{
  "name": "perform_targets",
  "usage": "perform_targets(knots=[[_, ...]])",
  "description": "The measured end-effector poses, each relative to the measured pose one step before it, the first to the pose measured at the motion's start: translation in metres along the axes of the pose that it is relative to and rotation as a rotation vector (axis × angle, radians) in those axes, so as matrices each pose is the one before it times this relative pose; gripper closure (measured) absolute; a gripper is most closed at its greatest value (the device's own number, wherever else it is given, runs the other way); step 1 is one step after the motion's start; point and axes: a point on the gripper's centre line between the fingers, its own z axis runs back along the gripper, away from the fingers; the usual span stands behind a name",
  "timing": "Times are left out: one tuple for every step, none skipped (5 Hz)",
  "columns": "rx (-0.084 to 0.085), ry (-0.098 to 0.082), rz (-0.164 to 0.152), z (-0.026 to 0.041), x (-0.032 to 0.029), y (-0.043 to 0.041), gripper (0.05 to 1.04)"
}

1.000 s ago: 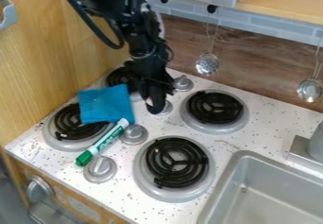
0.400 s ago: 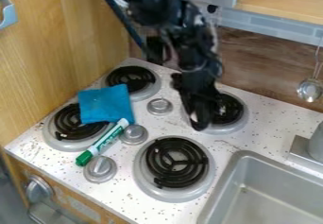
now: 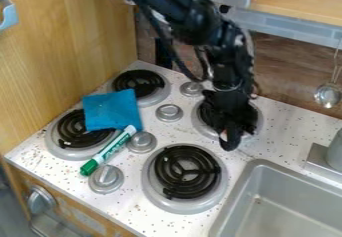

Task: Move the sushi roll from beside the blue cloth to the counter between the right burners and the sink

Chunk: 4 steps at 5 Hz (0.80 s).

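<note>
Jaws of the gripper (image 3: 230, 140) cross to the far right burner (image 3: 200, 121)

Whether the jaws are spread or pressed together cannot be told from this angle, and nothing can be clearly made out between them. They have just swung to the right of the view and nearer the camera, away from the small middle knob (image 3: 169, 113), which they partly covered a moment ago. Now that knob is in plain sight, and so is the far left burner (image 3: 139, 84).

Meanwhile the blue cloth (image 3: 112, 112) and the green and white marker (image 3: 110, 151) have not shifted. So the change looks like one of the arm's place only, with no sign yet of anything on the stove being moved.

As for where things lie, the far right burner is directly below and behind the jaws, whose tips show against its near rim; contact cannot be judged. Well apart, to the left, the cloth lies partly over the near left burner (image 3: 79, 133). The marker slants beside that burner, one end close to the cloth's lower corner. Reaching either one would call for travel back across the stove.
</note>
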Motion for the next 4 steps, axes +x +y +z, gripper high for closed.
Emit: perform_targets(knots=[[0.0091,0.0041,-0.0138,-0.00843,0.01048,-0.00941,0.731],[-0.0006,0.0063,0.0146,-0.00681,0.00146,-0.00065,0.731],[0.0122,0.0054,0.0069,-0.00194,-0.00016,0.00211,0.669],[0.0084,0.0092,0.0010,-0.00106,-0.00255,0.00120,0.361]])
